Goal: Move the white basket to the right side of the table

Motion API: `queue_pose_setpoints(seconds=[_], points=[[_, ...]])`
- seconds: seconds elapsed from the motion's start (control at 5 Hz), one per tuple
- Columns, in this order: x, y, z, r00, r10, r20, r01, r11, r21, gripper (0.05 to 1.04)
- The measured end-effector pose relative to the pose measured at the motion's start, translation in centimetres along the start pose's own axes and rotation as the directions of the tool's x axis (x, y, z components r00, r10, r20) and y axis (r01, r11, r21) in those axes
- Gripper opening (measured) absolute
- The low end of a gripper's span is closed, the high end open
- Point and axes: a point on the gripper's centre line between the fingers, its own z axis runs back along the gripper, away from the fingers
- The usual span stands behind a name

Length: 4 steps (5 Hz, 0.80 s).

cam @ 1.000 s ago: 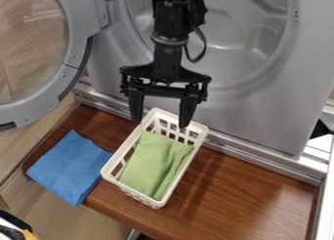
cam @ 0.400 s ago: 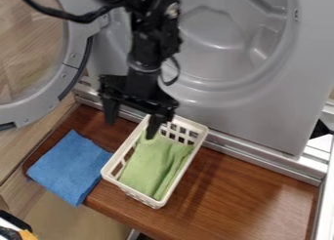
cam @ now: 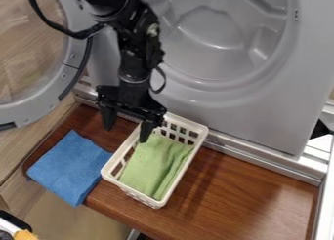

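Black two-finger pincer (cam: 126, 131): fingers apart, clamped on nothing. One finger overlaps the near-left long rim of the white slotted plastic basket (cam: 166, 203), toward its upper end; the other hangs over the wood outside. Can't tell from where I'm standing if anything touches.

Basket sits upright on the left-to-middle part of the table, long axis on a slant. Folded light green cloth (cam: 149, 168) inside, lying along its length.

Progress: looks like the start. Basket is not on the right side and not gripped. Left to do, I'd say: get a finger either side of a wall, close, carry or drag right, let go. Off-centre grip could swing the basket; cloth should ride along.

Blue cloth (cam: 68, 168) just beside the basket's left side, hanging partly past the front edge. Contact between them unclear.

Surface: reddish-brown wooden tabletop (cam: 251, 197) with visible grain, stretching right of the basket. Metal rail (cam: 261, 159) along its back edge.

Room: grey appliance front (cam: 281, 112) with a big round recess behind the rail. Round grey door with a see-through centre (cam: 34, 111) swung open at left. Pale wood paneling (cam: 26, 163) beyond the table's left edge.
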Motion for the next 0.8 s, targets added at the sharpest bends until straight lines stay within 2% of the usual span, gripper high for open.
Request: queue_pose_setpoints(seconds=[0.2, 0.4, 0.6, 0.8], points=[[0.9, -0.2, -1.9, 0.999, -0.008, -0.033, 0.008, 1.0, -0.001, 1.0], [0.6, -0.3, -3.3, 0.998, -0.018, -0.056, 0.019, 1.0, 0.007, 1.0], [0.7, -0.8, -4.3, 0.998, -0.038, -0.057, 0.037, 0.999, -0.014, 0.95], [-0.1, -1.3, -4.5, 0.998, -0.06, -0.036, 0.057, 0.997, -0.059, 0.662]])
